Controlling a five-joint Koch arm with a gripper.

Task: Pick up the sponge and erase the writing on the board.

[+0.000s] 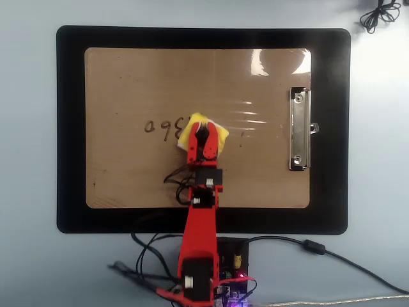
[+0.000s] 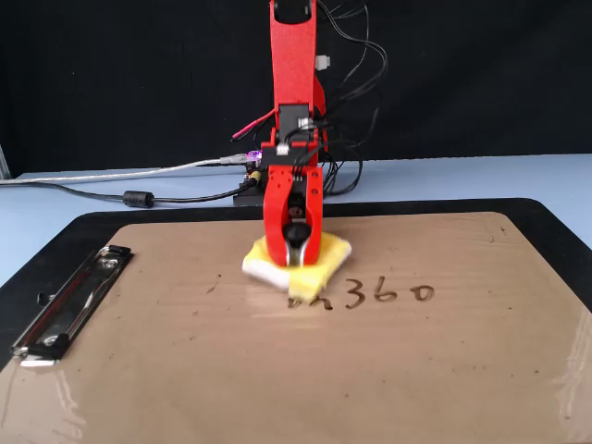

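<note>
In the overhead view, the red hand (image 1: 203, 130) was clenched on the yellow sponge (image 1: 219, 135), which lay on the brown board (image 1: 128, 83) near its middle, touching the right end of the writing (image 1: 163, 126). Bare board stretched on every side, the metal clip (image 1: 299, 128) well apart at the right edge. The black mat (image 1: 70, 128) framed the board on the pale table (image 1: 25, 153).

In the fixed view, the hand (image 2: 294, 248) pressed down on the sponge (image 2: 326, 252), whose whitish edge (image 2: 264, 272) showed. Only "360" of the writing (image 2: 388, 294) was readable, with open board beyond it and the clip (image 2: 69, 305) far left.
</note>
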